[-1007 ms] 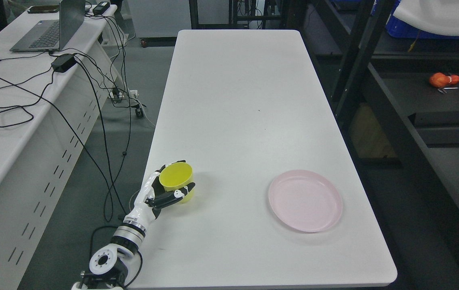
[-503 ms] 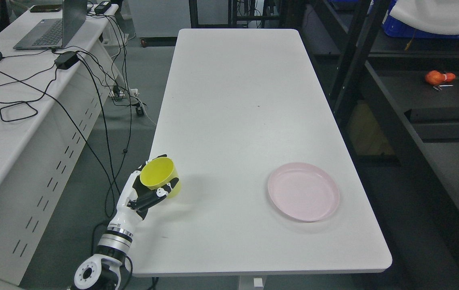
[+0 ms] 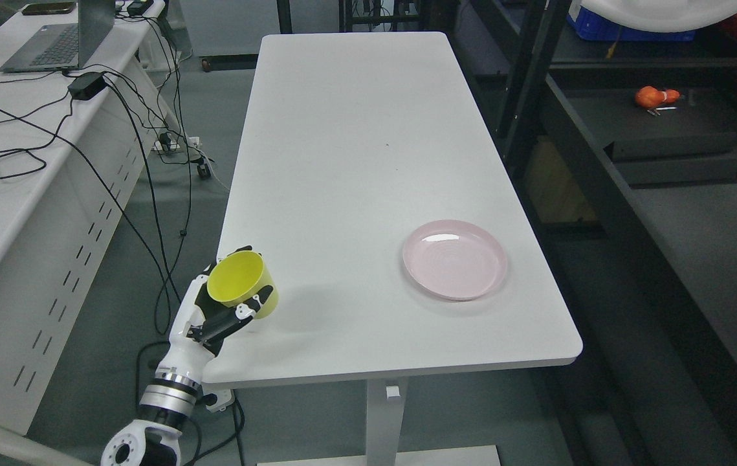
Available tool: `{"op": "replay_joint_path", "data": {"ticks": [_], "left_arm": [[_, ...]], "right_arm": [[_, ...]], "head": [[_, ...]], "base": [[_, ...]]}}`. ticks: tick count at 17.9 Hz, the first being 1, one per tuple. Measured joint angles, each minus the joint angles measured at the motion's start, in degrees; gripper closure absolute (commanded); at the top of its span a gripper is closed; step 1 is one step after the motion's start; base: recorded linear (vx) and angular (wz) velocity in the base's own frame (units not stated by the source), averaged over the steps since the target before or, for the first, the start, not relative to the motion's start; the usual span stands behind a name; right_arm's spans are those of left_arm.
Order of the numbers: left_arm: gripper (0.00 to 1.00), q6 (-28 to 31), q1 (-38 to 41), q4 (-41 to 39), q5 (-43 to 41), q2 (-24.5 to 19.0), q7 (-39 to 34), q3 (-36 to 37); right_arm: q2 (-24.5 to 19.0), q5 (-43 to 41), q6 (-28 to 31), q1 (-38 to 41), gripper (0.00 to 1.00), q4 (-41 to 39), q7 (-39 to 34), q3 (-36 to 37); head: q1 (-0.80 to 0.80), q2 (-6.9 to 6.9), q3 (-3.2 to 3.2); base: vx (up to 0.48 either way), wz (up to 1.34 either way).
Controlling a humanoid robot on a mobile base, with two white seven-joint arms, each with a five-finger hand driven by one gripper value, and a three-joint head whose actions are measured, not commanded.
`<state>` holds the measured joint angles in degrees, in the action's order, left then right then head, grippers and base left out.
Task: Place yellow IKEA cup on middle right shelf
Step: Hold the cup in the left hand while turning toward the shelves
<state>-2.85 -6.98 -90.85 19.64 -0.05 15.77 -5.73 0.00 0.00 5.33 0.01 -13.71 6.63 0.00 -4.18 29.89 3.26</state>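
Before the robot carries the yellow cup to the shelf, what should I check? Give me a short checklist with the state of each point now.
1. Cup held by the left hand: ok, fingers wrap its side.
2. Cup upright: not ok, it tilts, opening toward the camera.
3. Cup clear of the table: cannot tell, it sits at the table's left edge.
4. Cup empty: ok, nothing shows inside.
5. Way to the shelf on the right: not ok, the pink plate and a black post lie between.
6. Right hand: cannot tell, out of view.
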Motion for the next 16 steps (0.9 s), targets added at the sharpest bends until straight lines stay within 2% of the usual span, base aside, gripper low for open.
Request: {"op": "replay_joint_path", "data": {"ticks": [16], "left_arm": [[0.99, 0.30, 2.77, -6.25, 0.10, 0.05, -0.62, 1.96]], "right_arm": [[0.00, 0.00, 0.00, 0.00, 0.01, 0.00, -0.07, 0.00]], "head": [[0.00, 0.00, 0.00]], "base": [[-0.215, -0.30]]}}
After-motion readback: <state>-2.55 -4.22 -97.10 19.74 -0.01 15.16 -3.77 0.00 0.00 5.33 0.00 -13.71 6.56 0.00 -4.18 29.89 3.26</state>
